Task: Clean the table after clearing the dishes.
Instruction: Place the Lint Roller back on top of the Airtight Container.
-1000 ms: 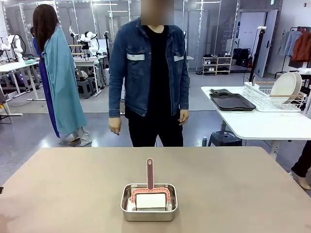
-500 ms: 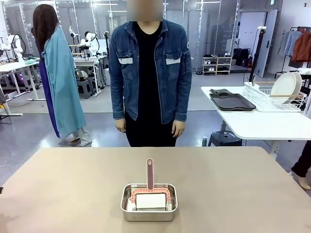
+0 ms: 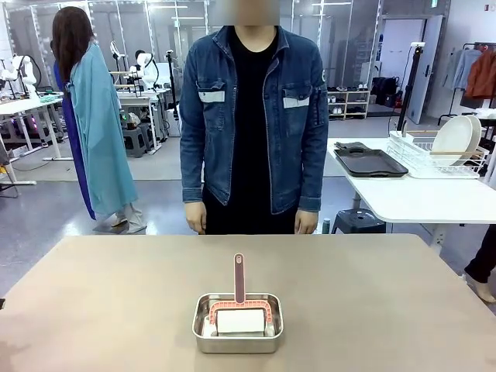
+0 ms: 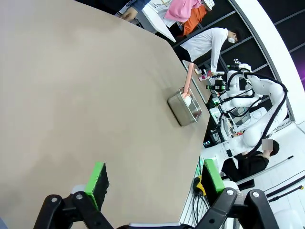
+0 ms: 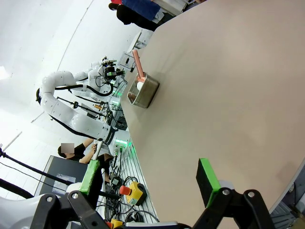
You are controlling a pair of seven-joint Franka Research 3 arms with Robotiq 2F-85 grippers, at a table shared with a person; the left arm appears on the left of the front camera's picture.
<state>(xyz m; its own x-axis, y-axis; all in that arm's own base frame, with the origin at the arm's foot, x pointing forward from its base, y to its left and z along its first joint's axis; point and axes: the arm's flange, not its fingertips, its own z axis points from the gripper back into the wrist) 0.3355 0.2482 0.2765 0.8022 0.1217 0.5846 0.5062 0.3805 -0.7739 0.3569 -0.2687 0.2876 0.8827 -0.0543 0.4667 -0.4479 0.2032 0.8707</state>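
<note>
From the front view I see the table (image 3: pixel 116 302) spanning the lower half of the frame, its tan surface bare apart from one item. A small steel pan (image 3: pixel 238 322) sits at lower centre, close to my edge. Inside it lies a white roller (image 3: pixel 239 319) on a pink frame, with its pink handle (image 3: pixel 239 277) rising past the pan's far rim toward the person.

The person (image 3: pixel 254 124) stands at the far edge, upper centre of the frame, in a denim jacket, both arms hanging at the sides, hands (image 3: pixel 196 218) just above the table's far edge and not touching it.

The dishes are off the table. On a white side table (image 3: pixel 418 198) at the right of the frame, a dark tray (image 3: pixel 370 163) lies flat, and beside it white plates (image 3: pixel 456 138) stand on edge in a wire rack (image 3: pixel 434 161).

In the left wrist view, the left gripper (image 4: pixel 155 183) sits at the bottom edge with its green pads spread wide and nothing between them; the pan appears at centre right of that frame, well away from the fingers.

In the right wrist view, the right gripper (image 5: pixel 150 179) is likewise spread wide and holds nothing; the pan appears in the upper centre of that frame, well apart from the fingers.
</note>
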